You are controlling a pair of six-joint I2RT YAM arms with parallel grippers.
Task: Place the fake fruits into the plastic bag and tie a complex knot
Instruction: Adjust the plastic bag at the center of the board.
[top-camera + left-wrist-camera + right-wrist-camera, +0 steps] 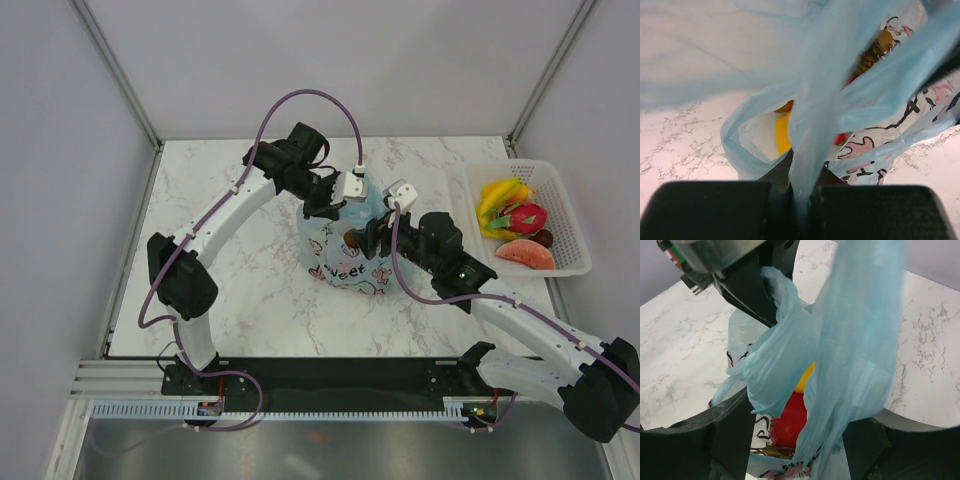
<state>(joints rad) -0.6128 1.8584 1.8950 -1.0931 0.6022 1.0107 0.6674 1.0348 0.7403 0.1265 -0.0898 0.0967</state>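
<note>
The light-blue plastic bag (pixel 348 255) with pink doodles stands at mid-table. My left gripper (pixel 334 201) is over its far side, shut on a bunched handle strip (pixel 810 125). My right gripper (pixel 371 236) is at the bag's right side with its jaws wide apart. A handle loop (pixel 860 340) hangs loose between its fingers (pixel 730 432). Inside the bag I see a yellow fruit (pixel 782 133), a red fruit (pixel 788 421) and a tan-brown piece (pixel 883 40). Bananas (pixel 500 194), a dragon fruit (pixel 526 217), an orange-red slice (pixel 525 255) and a dark ball (pixel 544 238) lie in the basket.
The white mesh basket (pixel 572 215) sits at the table's right edge. Marble tabletop (pixel 230 290) surrounds the bag. Grey enclosure walls stand on the left, back and right. The left gripper's black body (pixel 747 282) shows close in the right wrist view.
</note>
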